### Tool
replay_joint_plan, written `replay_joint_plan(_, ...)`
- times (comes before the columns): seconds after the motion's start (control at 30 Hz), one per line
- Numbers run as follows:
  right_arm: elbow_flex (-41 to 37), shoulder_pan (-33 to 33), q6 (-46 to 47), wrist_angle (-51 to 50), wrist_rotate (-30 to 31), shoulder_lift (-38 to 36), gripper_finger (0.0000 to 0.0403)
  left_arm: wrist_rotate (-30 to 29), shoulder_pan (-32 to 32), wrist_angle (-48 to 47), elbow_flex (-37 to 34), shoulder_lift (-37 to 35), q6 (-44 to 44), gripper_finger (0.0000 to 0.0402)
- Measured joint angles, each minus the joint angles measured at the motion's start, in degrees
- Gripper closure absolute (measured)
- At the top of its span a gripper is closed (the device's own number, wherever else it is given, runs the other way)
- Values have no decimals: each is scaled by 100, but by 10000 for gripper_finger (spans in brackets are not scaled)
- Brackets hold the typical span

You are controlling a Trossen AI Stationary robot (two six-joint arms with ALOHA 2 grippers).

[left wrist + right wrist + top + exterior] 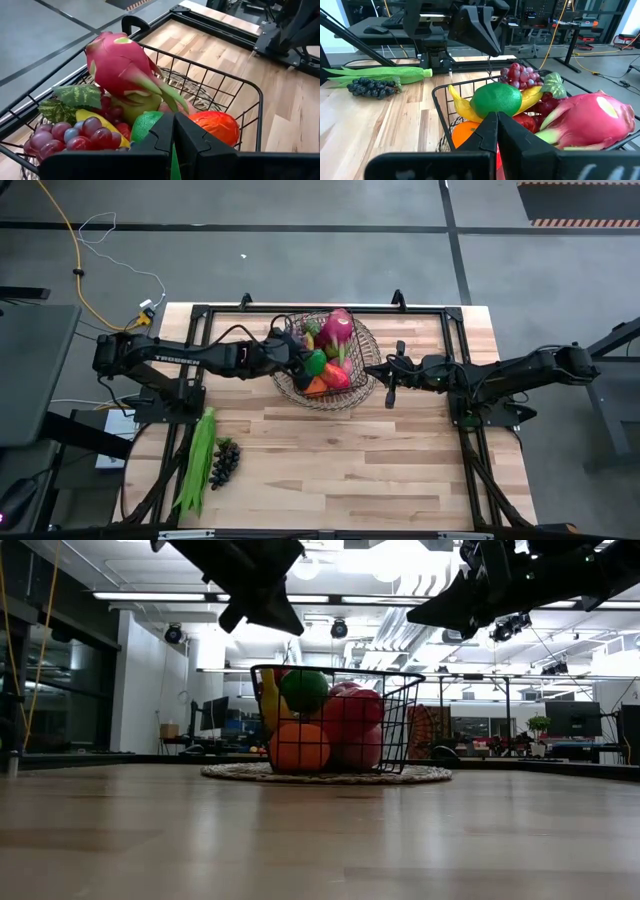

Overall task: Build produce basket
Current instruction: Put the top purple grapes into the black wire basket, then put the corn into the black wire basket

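Note:
The dark wire basket [362, 350] stands on a round woven tray [330, 776] at the table's far middle. In it lie a pink dragon fruit [120, 60], purple grapes [75, 135], a patterned green leaf, a banana [460, 105], a round green fruit [496, 100] and an orange [298, 748]. My left gripper [297, 352] is shut and hovers above the fruit in the basket's left half, clear of it in the low view [262, 610]. My right gripper [387, 377] is shut and hangs just right of the basket, pointing at it.
A long green corn cob in its husk and a bunch of dark grapes [226, 462] lie side by side on the table near its left front corner. A black frame [440, 310] borders the table's far and side edges. Bare wood stretches in front of the basket.

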Motion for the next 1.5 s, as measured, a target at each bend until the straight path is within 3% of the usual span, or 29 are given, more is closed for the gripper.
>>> replay_joint_plan(0.33,0,1,0,0,0,0,402,0,2,-32,0,0,10,383)
replay_joint_plan(0.73,2,1,-13,0,0,2,402,-13,2,24,0,-117,322,272)
replay_joint_plan(0.97,0,-1,-15,-4,0,0,402,79,22,-147,152,-904,685,223)
replay_joint_plan(1.1,0,1,-15,-16,-1,1,402,520,-51,-131,145,-1550,764,212)
replay_joint_plan(1.3,0,0,-15,-40,0,0,402,641,-795,983,-794,-2439,854,212)
replay_joint_plan(1.5,2,1,-2,-39,-1,0,402,-62,-1777,2977,-2555,-3137,1172,212)
